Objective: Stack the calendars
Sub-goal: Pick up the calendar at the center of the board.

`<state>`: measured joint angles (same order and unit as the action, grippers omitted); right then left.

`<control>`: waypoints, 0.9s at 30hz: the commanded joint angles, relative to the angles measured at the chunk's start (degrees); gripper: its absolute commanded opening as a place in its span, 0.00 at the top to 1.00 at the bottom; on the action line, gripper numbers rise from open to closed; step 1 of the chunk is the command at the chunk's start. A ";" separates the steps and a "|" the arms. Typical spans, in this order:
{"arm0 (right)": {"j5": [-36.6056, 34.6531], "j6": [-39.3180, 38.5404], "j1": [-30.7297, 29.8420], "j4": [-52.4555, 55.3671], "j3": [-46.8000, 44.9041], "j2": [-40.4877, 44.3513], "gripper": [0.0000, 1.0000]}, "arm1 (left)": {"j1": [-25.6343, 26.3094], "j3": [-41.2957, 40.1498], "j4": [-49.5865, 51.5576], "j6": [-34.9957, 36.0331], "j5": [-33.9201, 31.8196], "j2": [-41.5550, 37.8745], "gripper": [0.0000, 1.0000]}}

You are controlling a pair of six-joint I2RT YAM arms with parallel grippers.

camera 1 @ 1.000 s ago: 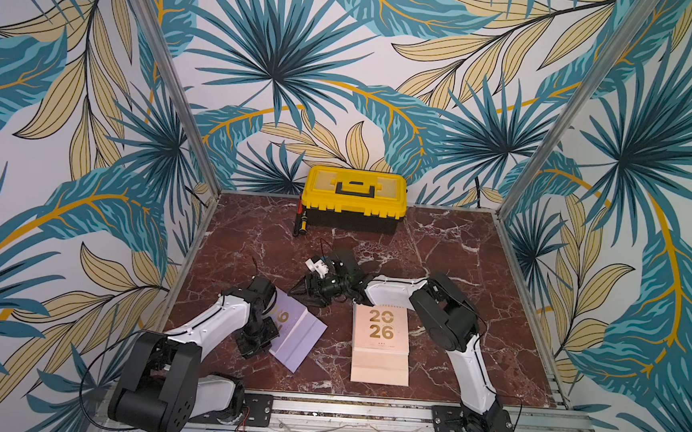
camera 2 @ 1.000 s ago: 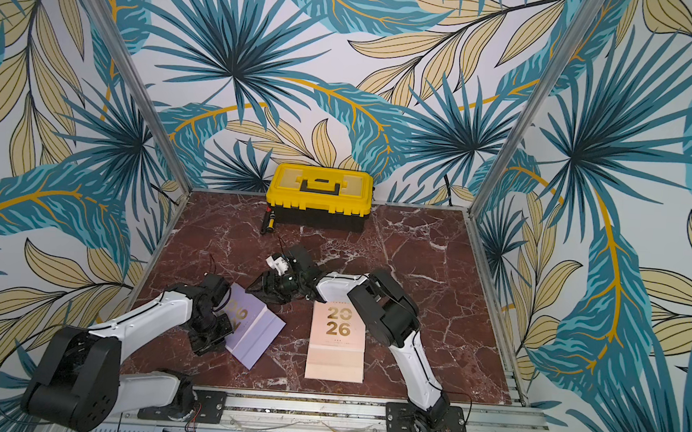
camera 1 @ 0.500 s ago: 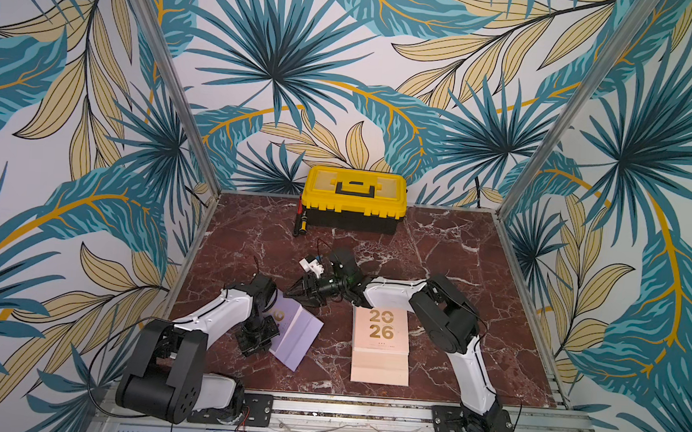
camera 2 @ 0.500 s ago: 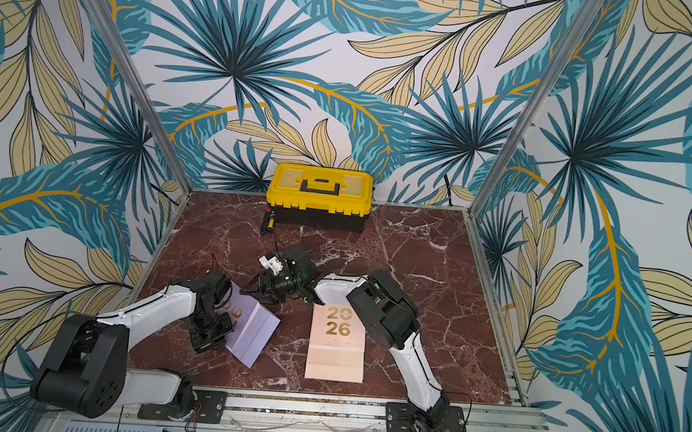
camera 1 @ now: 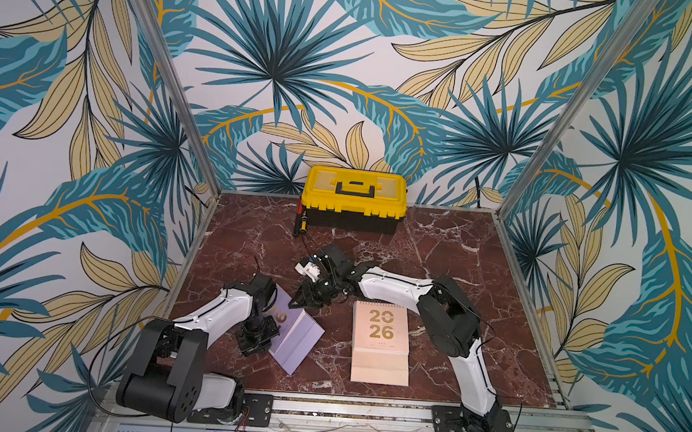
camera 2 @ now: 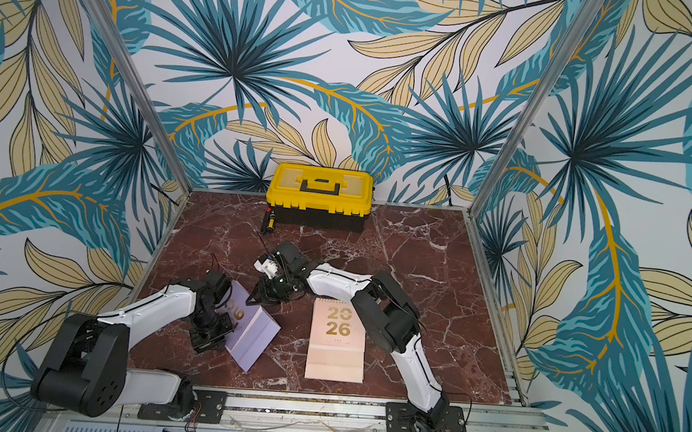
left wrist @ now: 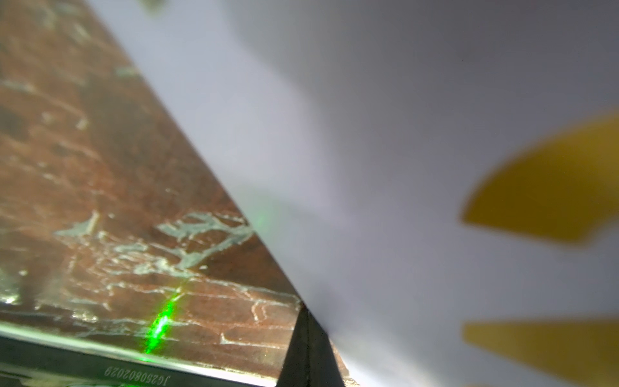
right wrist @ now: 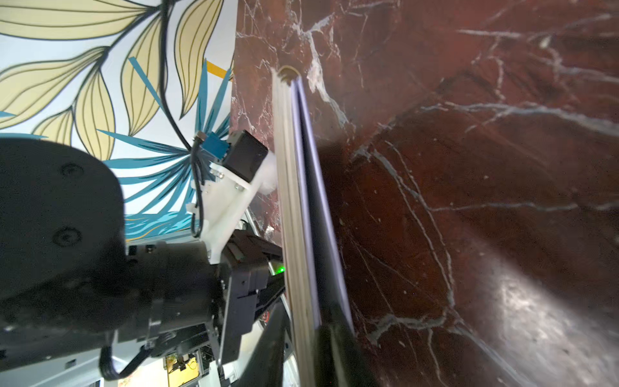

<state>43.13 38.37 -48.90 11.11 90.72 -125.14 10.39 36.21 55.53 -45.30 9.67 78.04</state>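
A lilac calendar (camera 1: 296, 334) (camera 2: 250, 335) lies askew on the marble table, front left. My right gripper (camera 1: 300, 303) (right wrist: 306, 321) is shut on its far corner, with the page stack (right wrist: 294, 207) between the fingers (right wrist: 268, 351). My left gripper (camera 1: 266, 336) (left wrist: 308, 348) is shut, its tips at the calendar's left edge; the lilac cover (left wrist: 385, 167) fills its wrist view. I cannot tell whether it pinches anything. A peach-pink calendar (camera 1: 381, 344) (camera 2: 336, 341) with gold "2026" stands to the right, untouched.
A yellow-and-black toolbox (camera 1: 353, 203) stands at the back wall, with a small black-and-red tool (camera 1: 300, 222) at its left end. The marble table (camera 1: 457, 266) is fenced by metal posts and leaf-print walls. The right arm's elbow (camera 1: 450, 316) hangs over the peach calendar's far right corner.
My right gripper has closed from open onto the lilac calendar's far corner. The left arm has shifted a little while staying shut at the calendar's left edge.
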 commanded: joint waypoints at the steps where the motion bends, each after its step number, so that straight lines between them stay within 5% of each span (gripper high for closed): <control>1: 1.30 -3.13 -3.11 6.81 0.86 1.87 0.90 | 0.24 -2.13 -17.05 1.70 3.99 1.40 1.00; 5: -0.88 -3.68 -3.17 8.61 1.26 3.33 1.00 | 0.21 -0.45 -14.95 2.03 4.45 -1.76 1.00; 15: -8.58 5.53 -3.03 -5.03 -7.64 13.31 1.00 | 0.19 7.54 -7.69 3.11 5.66 -14.03 0.89; 27: -19.38 14.69 -0.04 -18.66 -22.96 29.69 1.00 | 0.24 17.31 -6.43 1.64 12.30 -19.24 0.83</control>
<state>27.09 50.09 -50.04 -0.67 70.37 -99.68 10.46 50.39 49.71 -43.07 18.68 59.83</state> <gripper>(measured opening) 0.107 0.167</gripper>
